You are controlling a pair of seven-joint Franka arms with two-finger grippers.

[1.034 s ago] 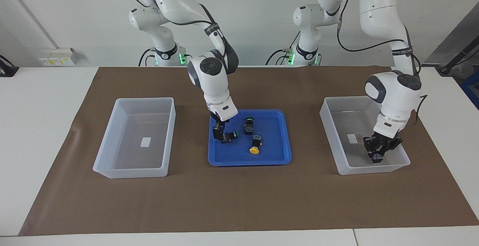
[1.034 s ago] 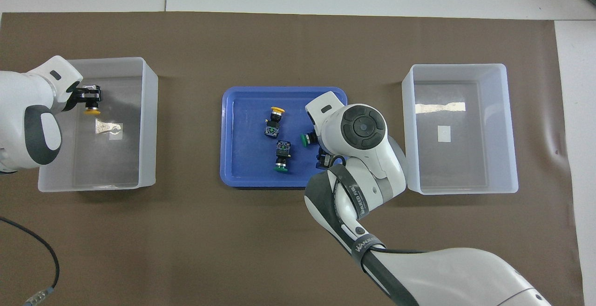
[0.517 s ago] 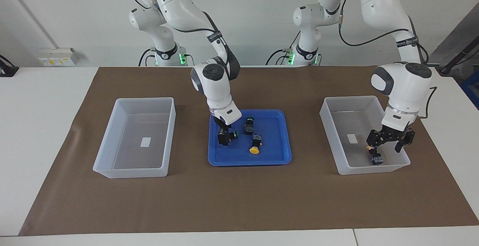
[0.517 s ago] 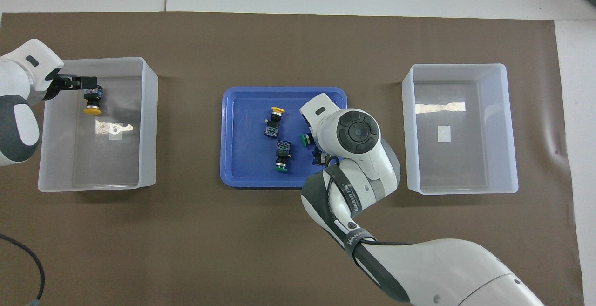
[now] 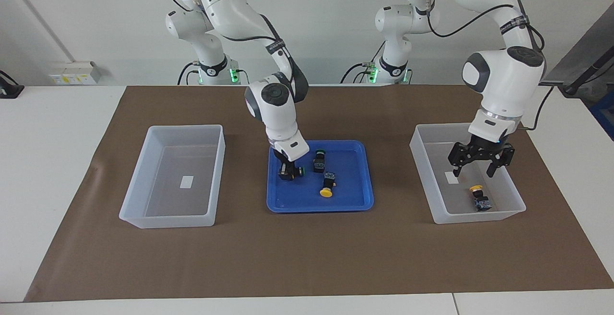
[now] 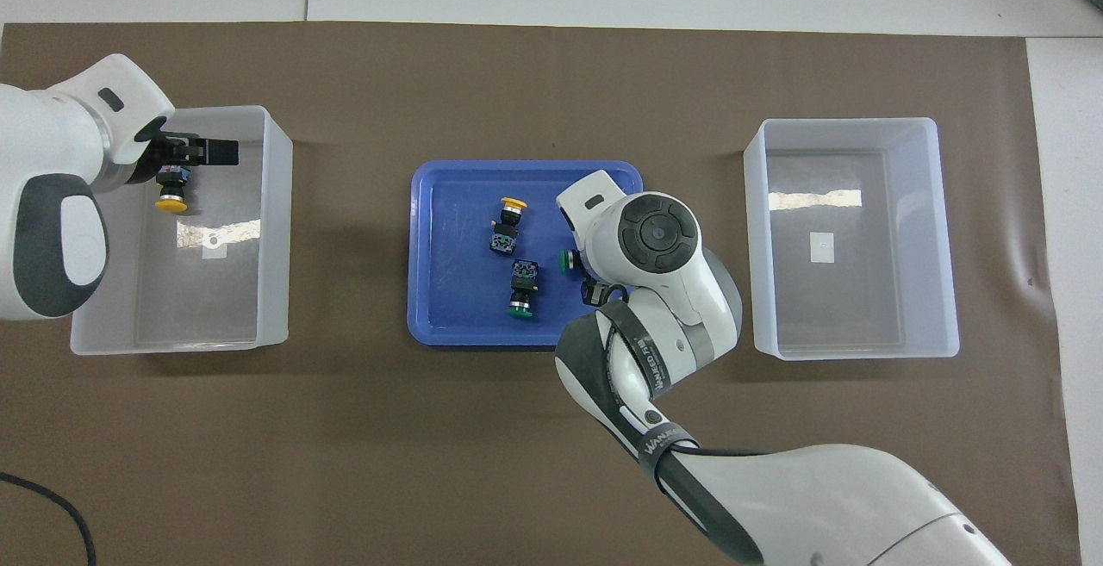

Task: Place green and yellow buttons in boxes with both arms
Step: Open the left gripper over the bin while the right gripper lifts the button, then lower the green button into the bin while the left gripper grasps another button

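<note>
My right gripper [image 5: 287, 173] is down in the blue tray [image 5: 316, 206], shut on the black body of a green button [image 5: 301, 171]; in the overhead view only that button's green cap [image 6: 563, 260] shows beside the arm's wrist. A second green button [image 5: 318, 159] [image 6: 520, 289] and a yellow button [image 5: 327, 185] [image 6: 508, 221] lie loose in the tray [image 6: 431, 204]. My left gripper [image 5: 475, 167] [image 6: 194, 152] is open and empty over the clear box [image 5: 422, 176] at the left arm's end. Another yellow button [image 5: 478, 197] [image 6: 171, 191] lies on that box's floor.
A second clear box [image 5: 144, 161] [image 6: 939, 239] with only a white label in it stands at the right arm's end. Both boxes and the tray sit on a brown mat [image 5: 307, 257]. The first box also shows in the overhead view [image 6: 276, 230].
My left gripper let go of the yellow button in the box, opened and rose. My right gripper settled lower onto the green button in the tray.
</note>
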